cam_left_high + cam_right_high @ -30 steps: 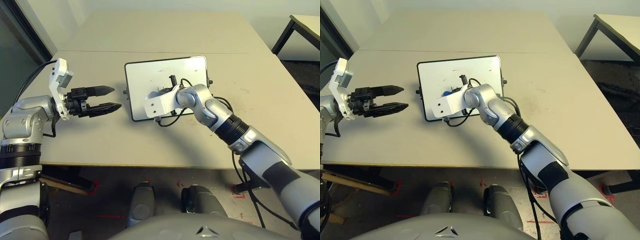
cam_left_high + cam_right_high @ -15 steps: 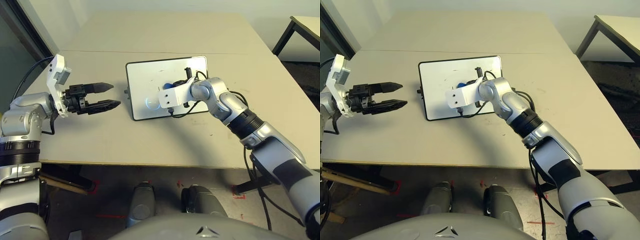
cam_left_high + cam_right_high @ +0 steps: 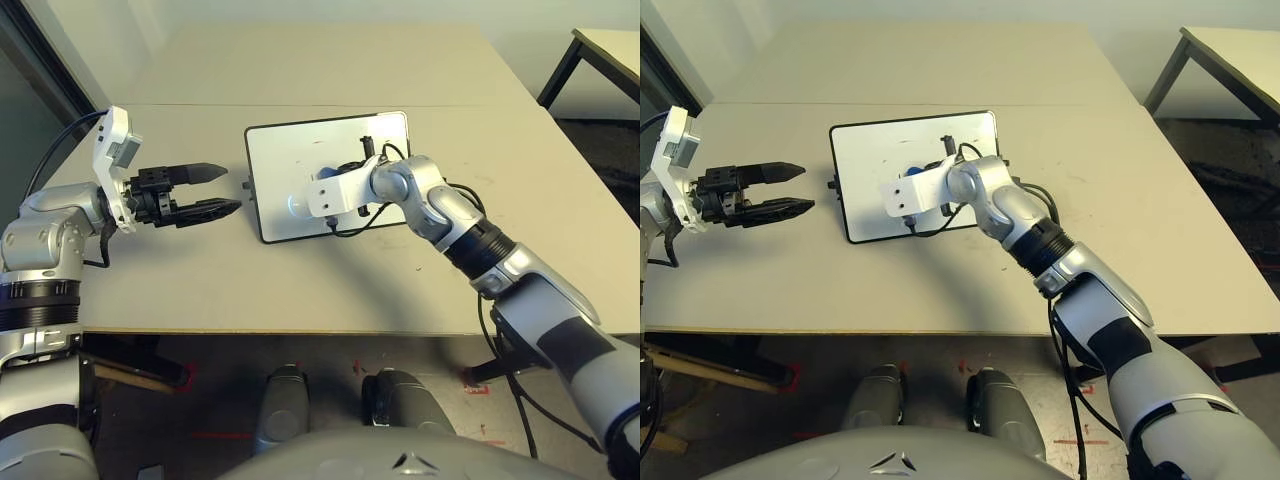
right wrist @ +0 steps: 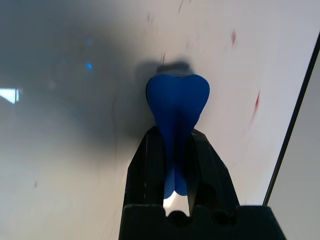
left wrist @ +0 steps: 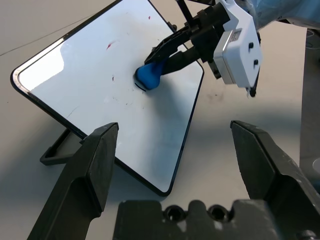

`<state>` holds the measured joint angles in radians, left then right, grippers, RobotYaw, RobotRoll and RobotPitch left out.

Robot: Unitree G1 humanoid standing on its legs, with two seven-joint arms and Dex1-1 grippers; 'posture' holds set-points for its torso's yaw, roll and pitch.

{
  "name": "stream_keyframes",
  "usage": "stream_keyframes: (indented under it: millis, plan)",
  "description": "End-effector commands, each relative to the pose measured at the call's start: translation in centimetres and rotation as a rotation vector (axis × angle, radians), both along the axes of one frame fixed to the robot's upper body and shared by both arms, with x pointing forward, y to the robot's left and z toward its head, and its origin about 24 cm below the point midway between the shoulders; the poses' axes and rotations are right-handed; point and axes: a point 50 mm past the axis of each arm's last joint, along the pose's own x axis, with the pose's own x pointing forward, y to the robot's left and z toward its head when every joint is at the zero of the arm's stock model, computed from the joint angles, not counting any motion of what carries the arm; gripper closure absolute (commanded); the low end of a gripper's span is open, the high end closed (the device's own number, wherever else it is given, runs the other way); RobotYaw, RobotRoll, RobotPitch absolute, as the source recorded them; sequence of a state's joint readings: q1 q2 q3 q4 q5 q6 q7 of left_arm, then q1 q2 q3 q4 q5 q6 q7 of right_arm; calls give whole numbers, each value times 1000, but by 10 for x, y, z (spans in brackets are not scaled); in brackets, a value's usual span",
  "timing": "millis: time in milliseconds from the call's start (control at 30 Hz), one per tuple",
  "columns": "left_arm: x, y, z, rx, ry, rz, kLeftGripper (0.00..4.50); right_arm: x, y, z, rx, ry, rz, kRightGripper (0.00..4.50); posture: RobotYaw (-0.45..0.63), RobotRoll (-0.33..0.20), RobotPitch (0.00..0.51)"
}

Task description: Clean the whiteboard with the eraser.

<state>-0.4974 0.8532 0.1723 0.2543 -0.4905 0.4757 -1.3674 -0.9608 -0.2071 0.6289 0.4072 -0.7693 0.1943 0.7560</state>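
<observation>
The whiteboard (image 3: 290,150) sits tilted on its stand at mid-table, glossy white with a thin dark frame. Faint red marks (image 5: 109,46) remain near one edge of it. My right gripper (image 4: 175,135) is shut on the blue eraser (image 4: 177,100) and presses its rounded end onto the board's middle. The left wrist view shows the eraser (image 5: 148,74) touching the board beneath the right gripper (image 5: 156,62). My left gripper (image 3: 232,188) hovers open just left of the board, fingers pointing at it, holding nothing.
The beige table's front edge (image 3: 300,330) runs below the board, with bare surface all around it. A second table with dark legs (image 3: 600,50) stands at the far right. A black cable (image 3: 350,225) loops off my right wrist over the board's near edge.
My right gripper carried the eraser a little to the right near the board's middle. The left arm barely moved. The camera shifted a little.
</observation>
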Motion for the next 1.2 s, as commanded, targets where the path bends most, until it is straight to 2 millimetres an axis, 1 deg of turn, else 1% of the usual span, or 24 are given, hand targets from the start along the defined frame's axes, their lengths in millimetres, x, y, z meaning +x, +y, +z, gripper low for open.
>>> stream_keyframes:
  millis: [33,167,400,633,733,833,1000,1200]
  plan:
    - [1,-2,-1,6,6,-11,0,-1,7,-2,-26,3,17,4132,275,0,35]
    - [1,-2,-1,5,6,-13,0,-2,12,-4,-32,3,32,4132,275,0,35]
    - [2,-3,-1,5,6,-16,0,-5,14,-7,-40,14,43,4132,275,0,37]
    - [4,-6,-1,4,6,-21,0,-15,18,-17,-58,56,79,4132,269,0,41]
    - [5,-7,-2,1,9,-26,0,-15,19,-15,-56,57,79,4132,263,0,40]
    - [5,-7,-2,0,9,-28,0,-9,12,-10,-49,41,43,4132,263,0,40]
    - [5,-7,-2,1,8,-28,0,2,-5,-5,-31,28,-29,4132,253,0,39]
    - [7,-9,-2,0,8,-35,0,9,-15,3,12,16,-84,4132,246,0,39]
